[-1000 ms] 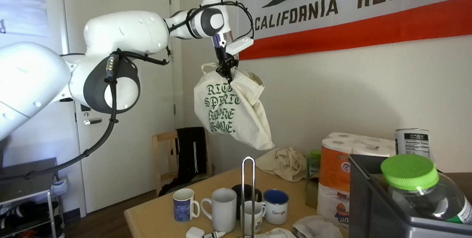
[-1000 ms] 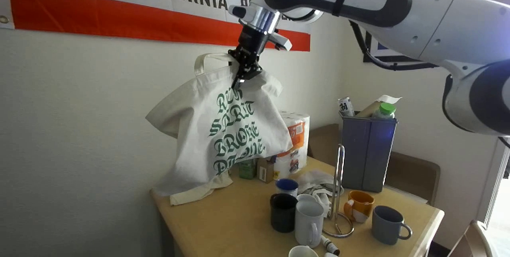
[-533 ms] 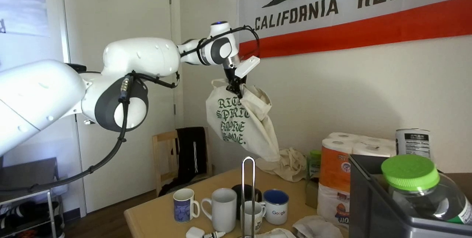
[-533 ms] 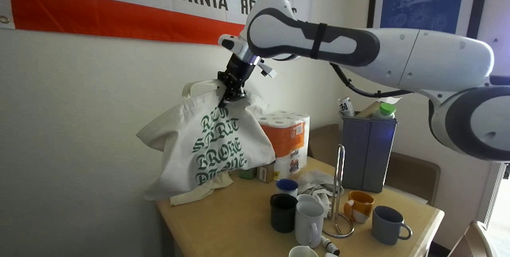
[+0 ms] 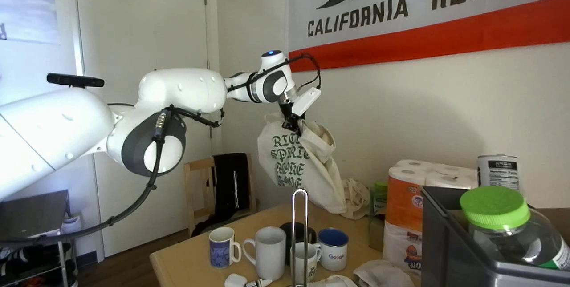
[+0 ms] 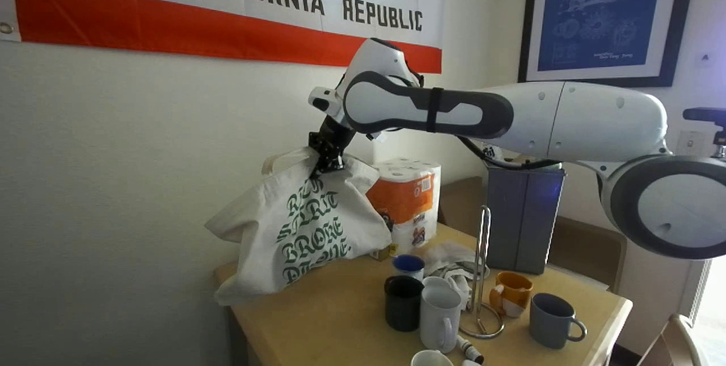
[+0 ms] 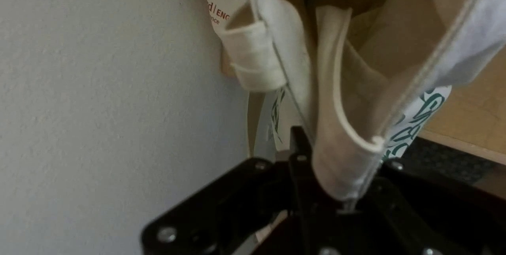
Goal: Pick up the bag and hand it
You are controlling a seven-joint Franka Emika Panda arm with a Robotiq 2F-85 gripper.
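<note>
Jaws grasp the bag (image 5: 307,167) mid-frame in an exterior view; a wire stand (image 5: 306,233) overlaps its lower edge; lower right, a bin (image 5: 445,242) holds a green-lidded jar (image 5: 496,213).

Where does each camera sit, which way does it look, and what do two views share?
An exterior view: above the table, near the gray bin, facing the door and flag; arm enters from picture left.
An exterior view: above the table, facing the gray bin and framed picture; arm enters from picture right.
Wrist view: wrist-mounted, facing down past the gripper onto the bag; no arm shows.
Both exterior views share bag, arm and flag.
</note>
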